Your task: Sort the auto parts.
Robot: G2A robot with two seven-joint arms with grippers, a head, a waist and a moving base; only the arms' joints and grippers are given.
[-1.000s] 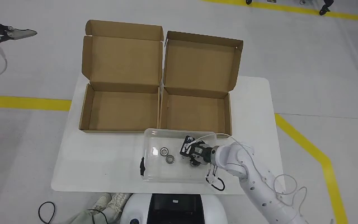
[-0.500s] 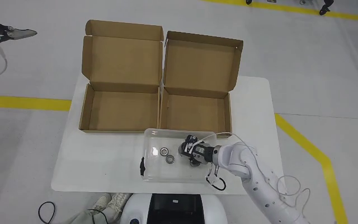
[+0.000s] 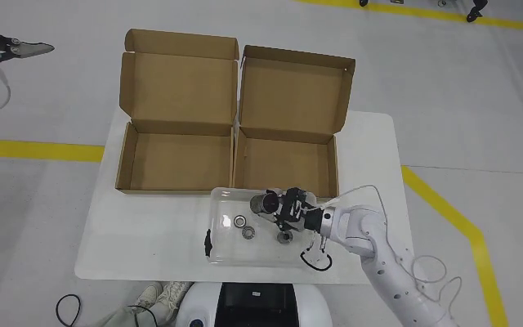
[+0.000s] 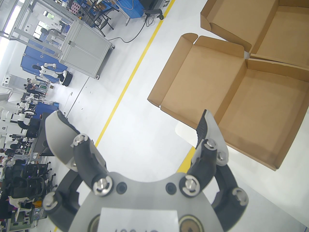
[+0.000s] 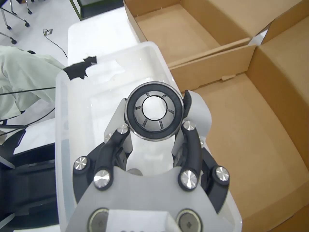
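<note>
The right gripper (image 5: 155, 107) clamps a large metal cylinder with a black ring and silver core at its end, held above the clear plastic bin (image 3: 214, 225). Smaller metal parts (image 3: 240, 220) lie in that bin, and both open brown cardboard boxes (image 3: 176, 159) are bare, so sorting has barely begun. The cylinder shows no readable marking.

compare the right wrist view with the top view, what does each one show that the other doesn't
Right wrist view: the end face of the large metal cylinder, with its slotted inner core, pinched side to side by the right gripper. Top view: two small bearings and a round part lying in the clear bin. Both: the gripper holding the cylinder above the bin, next to two open cardboard boxes.
</note>
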